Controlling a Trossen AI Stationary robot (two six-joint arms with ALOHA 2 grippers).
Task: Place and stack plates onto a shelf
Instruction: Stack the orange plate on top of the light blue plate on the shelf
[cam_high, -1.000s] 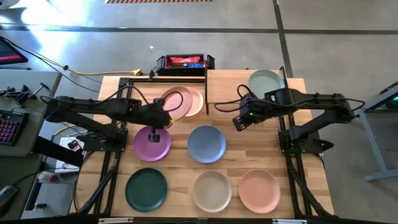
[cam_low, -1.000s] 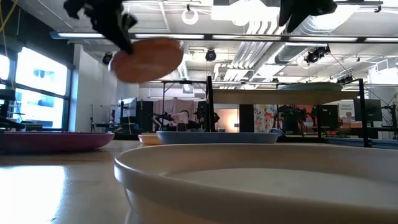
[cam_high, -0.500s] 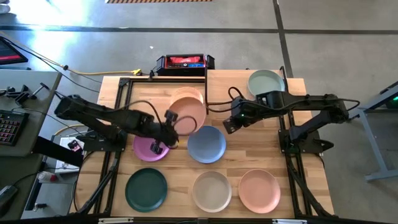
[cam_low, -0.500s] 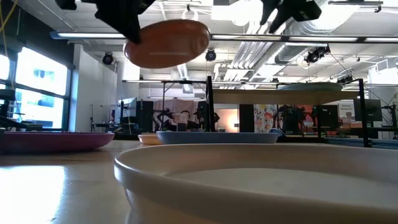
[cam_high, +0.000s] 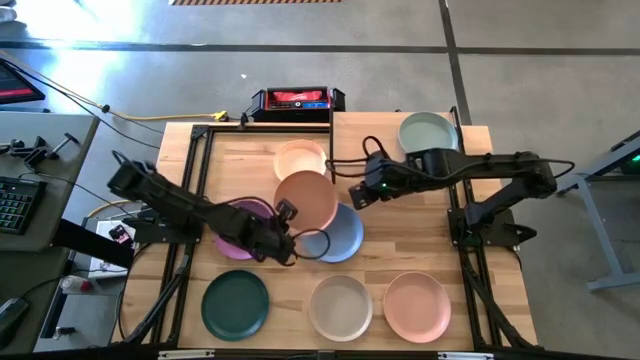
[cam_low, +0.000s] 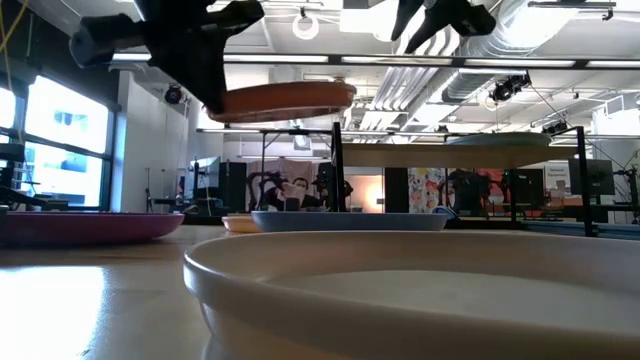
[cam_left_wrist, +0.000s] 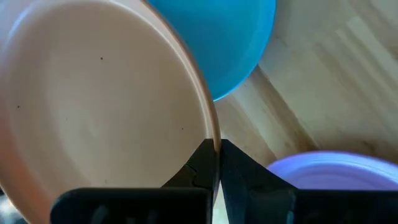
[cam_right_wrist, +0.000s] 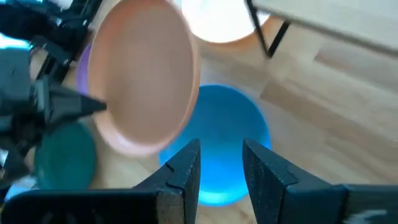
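One peach plate (rim pinched) in left pincer.

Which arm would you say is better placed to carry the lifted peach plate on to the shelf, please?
Probably the right: the left gripper is shut on the peach plate, while the right gripper hangs open beside it, nearer the shelf.

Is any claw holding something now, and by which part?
The left claw holds the peach plate by its rim, lifted above the blue plate. The right claw is open and holds nothing.

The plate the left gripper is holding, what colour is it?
Peach plate, clearest in the high view.
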